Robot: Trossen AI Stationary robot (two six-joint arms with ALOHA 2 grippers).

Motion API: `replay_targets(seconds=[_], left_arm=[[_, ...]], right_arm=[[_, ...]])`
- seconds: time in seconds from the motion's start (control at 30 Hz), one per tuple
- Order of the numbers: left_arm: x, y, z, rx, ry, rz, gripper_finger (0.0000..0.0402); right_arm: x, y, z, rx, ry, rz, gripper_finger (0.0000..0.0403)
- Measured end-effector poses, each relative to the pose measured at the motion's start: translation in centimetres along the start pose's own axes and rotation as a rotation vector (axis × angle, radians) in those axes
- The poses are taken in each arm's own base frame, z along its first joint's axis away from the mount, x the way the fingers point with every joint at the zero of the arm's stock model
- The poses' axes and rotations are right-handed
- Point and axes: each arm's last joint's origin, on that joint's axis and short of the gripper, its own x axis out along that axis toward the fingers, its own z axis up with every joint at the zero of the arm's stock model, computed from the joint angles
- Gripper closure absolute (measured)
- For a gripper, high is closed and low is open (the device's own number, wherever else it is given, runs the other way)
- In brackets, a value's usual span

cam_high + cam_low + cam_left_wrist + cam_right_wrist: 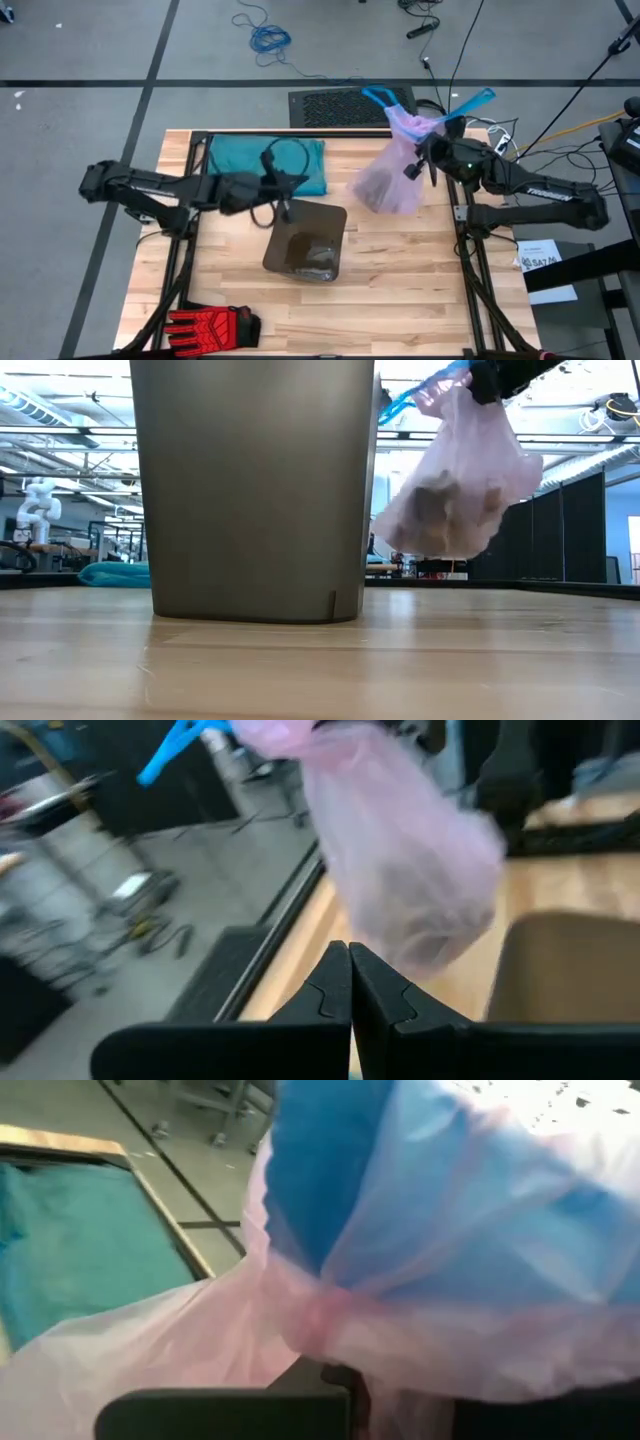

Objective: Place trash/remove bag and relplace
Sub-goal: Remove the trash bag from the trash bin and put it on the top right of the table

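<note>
1. The right gripper (432,150) is clamped on the gathered neck of the pink bag (392,172), holding it up clear of the table (400,290) over the far right part of the wooden top.
2. The bag's blue ties (470,103) stick out above the grip, one to each side. From table height the bag (455,480) hangs free, with nothing under it touching the wood.
3. Brownish lumps, the trash (445,510), show through the thin plastic in the bag's lower half. Individual wads cannot be counted.
4. The bin (305,243) stands upright near the middle of the table, just beside and nearer than the hanging bag, not touching it. It carries no liner; its dark inside is not clear enough to read.
5. The left gripper (284,195) sits at the bin's far left rim with its fingers (375,995) pressed together on nothing.
6. The teal-green replacement bag (265,165) lies flat at the far left of the table, behind the left gripper.
7. A red-and-black glove (210,327) lies at the near left edge, well apart from everything else.
</note>
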Motion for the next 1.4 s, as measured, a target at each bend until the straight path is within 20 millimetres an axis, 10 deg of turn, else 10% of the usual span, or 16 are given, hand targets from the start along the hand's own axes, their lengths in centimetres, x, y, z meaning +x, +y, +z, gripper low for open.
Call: replay_targets(seconds=[0.3,0.8,1.4], left_arm=[[1.6,3.0,-0.7,-0.023,-0.016,-0.063,0.0401],[-1.0,6.1,-5.6,-0.149,-0.099,-0.007,0.0401],[-1.4,6.2,-6.7,-0.169,-0.077,-0.004,0.0402]], right_arm=[[1.1,-2.1,-1.7,-0.017,0.137,-0.181,0.0403],[4.0,-0.2,-13.7,0.236,0.296,-0.296,0.0403],[6.1,-0.5,-20.6,0.539,0.677,-0.490,0.0403]])
